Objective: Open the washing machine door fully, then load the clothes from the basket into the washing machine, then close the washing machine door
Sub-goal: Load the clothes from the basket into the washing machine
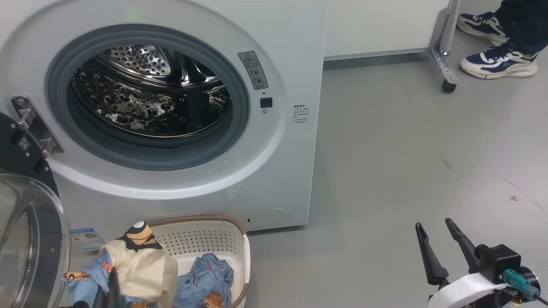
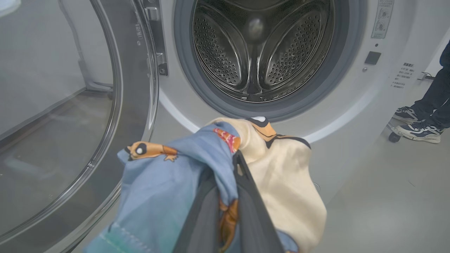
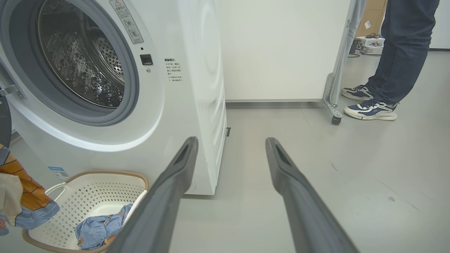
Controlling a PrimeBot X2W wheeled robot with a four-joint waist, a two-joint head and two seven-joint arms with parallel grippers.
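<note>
The washing machine point(image 1: 291, 162) stands with its steel drum point(image 2: 260, 45) exposed. Swung wide to the left is the washing machine door point(image 1: 25, 231), its glass bowl facing me. My left gripper point(image 2: 225, 168) is shut on the clothes point(image 2: 288, 175), a cream and light-blue bundle lifted above the basket point(image 1: 205, 244), below the drum's opening. A further blue garment point(image 3: 98, 228) lies in the basket point(image 3: 102, 189). My right gripper point(image 1: 433, 223) is open and holds nothing, well above the floor to the right of the machine; its fingers point(image 3: 175, 182) point past the machine's front corner.
A person's feet in blue-and-white shoes point(image 1: 496, 62) stand at the far right, beside a metal leg on a caster point(image 1: 445, 55) of a white partition. Grey floor point(image 1: 385, 171) stretches to the right of the machine.
</note>
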